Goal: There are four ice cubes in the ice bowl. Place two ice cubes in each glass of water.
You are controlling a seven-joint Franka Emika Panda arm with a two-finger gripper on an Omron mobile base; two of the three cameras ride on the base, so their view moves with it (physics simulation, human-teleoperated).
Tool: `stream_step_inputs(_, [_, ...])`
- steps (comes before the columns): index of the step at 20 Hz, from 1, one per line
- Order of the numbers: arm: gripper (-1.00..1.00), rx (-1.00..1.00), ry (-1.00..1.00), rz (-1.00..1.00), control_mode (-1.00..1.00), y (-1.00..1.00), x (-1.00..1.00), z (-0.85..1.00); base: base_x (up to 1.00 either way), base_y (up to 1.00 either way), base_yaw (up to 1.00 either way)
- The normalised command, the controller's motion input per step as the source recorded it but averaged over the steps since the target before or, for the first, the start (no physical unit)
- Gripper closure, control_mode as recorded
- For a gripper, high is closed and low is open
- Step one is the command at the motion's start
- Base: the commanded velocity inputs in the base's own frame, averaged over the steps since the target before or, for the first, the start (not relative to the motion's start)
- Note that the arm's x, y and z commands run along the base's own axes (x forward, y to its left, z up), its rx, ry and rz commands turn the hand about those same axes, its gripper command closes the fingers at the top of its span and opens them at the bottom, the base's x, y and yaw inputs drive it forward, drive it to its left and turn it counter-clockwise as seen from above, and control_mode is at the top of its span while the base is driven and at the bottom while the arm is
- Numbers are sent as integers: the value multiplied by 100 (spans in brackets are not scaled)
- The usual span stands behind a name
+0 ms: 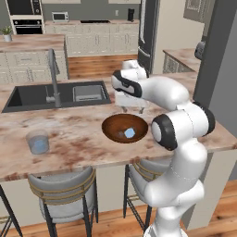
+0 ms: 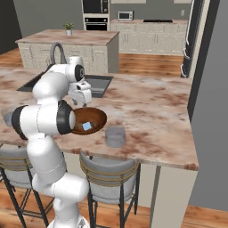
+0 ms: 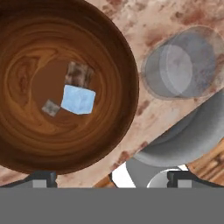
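A home kitchen, rendered rather than filmed, is shown. A marble-patterned island counter (image 1: 69, 134) fills the middle of the left base view, with a dark sink (image 1: 55, 96) and a tall faucet (image 1: 53, 76) set into it at the upper left. Padded bar stools (image 1: 62, 192) are tucked under the counter's near edge at the bottom of the frame. Cream cabinets (image 1: 99, 41) are lined along the back wall, with a microwave (image 1: 59, 16) above them and a built-in wall oven (image 1: 27, 16) in the upper left corner. A dark refrigerator (image 1: 149, 32) is seen at the upper right, and wooden flooring (image 1: 99, 65) lies between.
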Motion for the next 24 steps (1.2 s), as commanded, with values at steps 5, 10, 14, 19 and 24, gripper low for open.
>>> stream_step_inputs(5, [-100, -2, 0, -5, -100, 0, 0, -49, 0, 0, 0])
stream_step_inputs(10, [-100, -1, -5, -7, -100, -4, -1, -26, 0, 0, 0])
stream_step_inputs(14, [-100, 0, -5, -5, -100, -13, -2, -24, 0, 0, 0])
stream_step_inputs(19, [-100, 0, -8, -1, -100, -11, -16, -29, 0, 0, 0])
stream_step_inputs(24, [-100, 0, -4, 0, -100, -1, 2, -19, 0, 0, 0])
